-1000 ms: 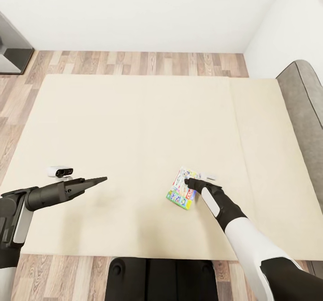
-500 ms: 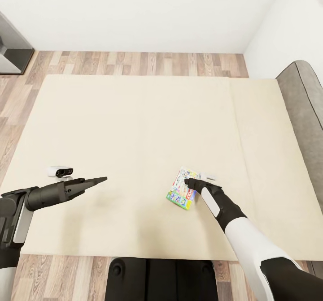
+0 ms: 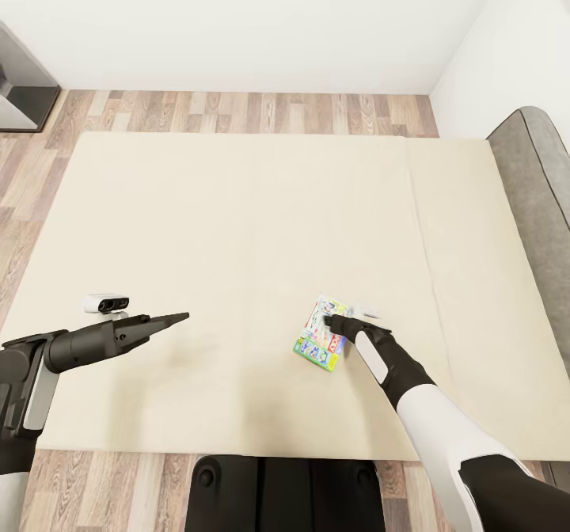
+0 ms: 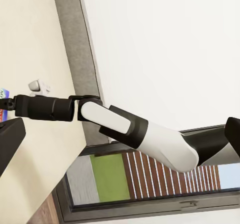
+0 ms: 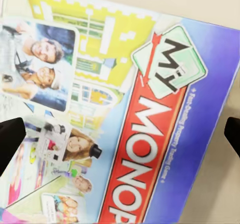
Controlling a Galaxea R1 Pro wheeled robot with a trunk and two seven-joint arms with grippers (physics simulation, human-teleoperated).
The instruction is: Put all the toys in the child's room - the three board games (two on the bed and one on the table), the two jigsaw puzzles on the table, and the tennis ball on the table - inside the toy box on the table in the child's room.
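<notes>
A colourful pale "Monopoly" board game (image 3: pixel 319 339) lies flat on the beige mattress of the bed (image 3: pixel 237 215), near its front edge. My right gripper (image 3: pixel 330 324) is just over the box's top, pointing down at it. In the right wrist view the printed lid of the board game (image 5: pixel 145 109) is very close. The right gripper (image 5: pixel 120 136) is open, one dark fingertip (image 5: pixel 10 141) at each side of the lid. My left gripper (image 3: pixel 180 318) hangs open over bare mattress, well to the left of the box, holding nothing.
The bed's grey headboard (image 3: pixel 538 191) runs along the right, against a white wall. Wood-plank floor (image 3: pixel 237 111) lies beyond the mattress, and a dark piece of furniture (image 3: pixel 20 81) stands at the far left. The left wrist view takes in my right arm (image 4: pixel 125 129) and a window (image 4: pixel 150 184).
The right gripper has edged very slightly over the Monopoly box. The left arm and the view have not moved.
</notes>
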